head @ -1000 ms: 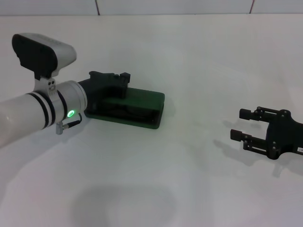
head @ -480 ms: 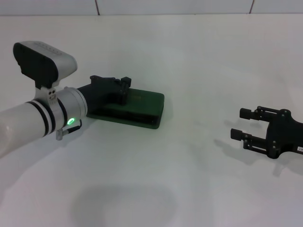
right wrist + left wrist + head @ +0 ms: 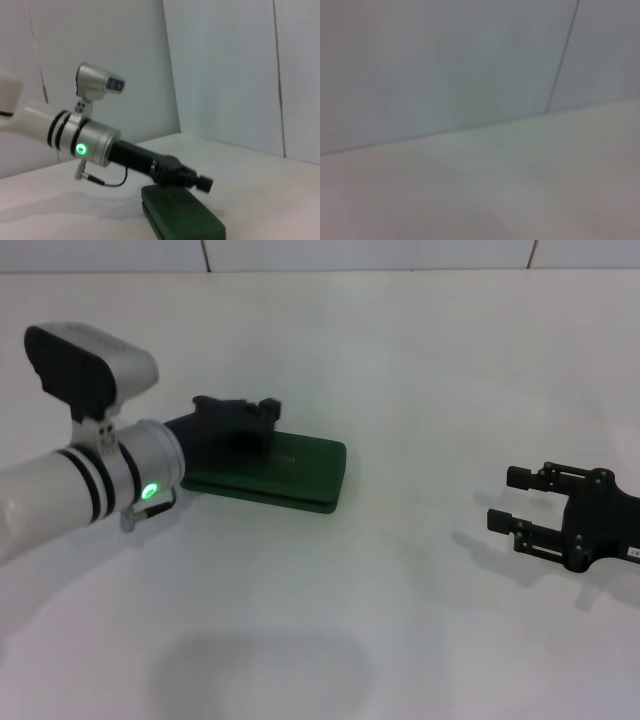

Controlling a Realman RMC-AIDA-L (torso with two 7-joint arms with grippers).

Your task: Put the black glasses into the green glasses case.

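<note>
Green glasses case point(image 3: 283, 472) beneath left tool point(image 3: 262, 415)

**Robot arms: outward appearance**

Left arm point(image 3: 70, 490): white cylindrical link with two black bands, silver collar bearing a lit green indicator point(image 3: 150, 491), thin black cable, and a white-and-black camera housing point(image 3: 85, 360). Left gripper point(image 3: 255, 415): matte black. Right gripper point(image 3: 525, 508): black, skeletal, with small screws, at right edge.
</note>
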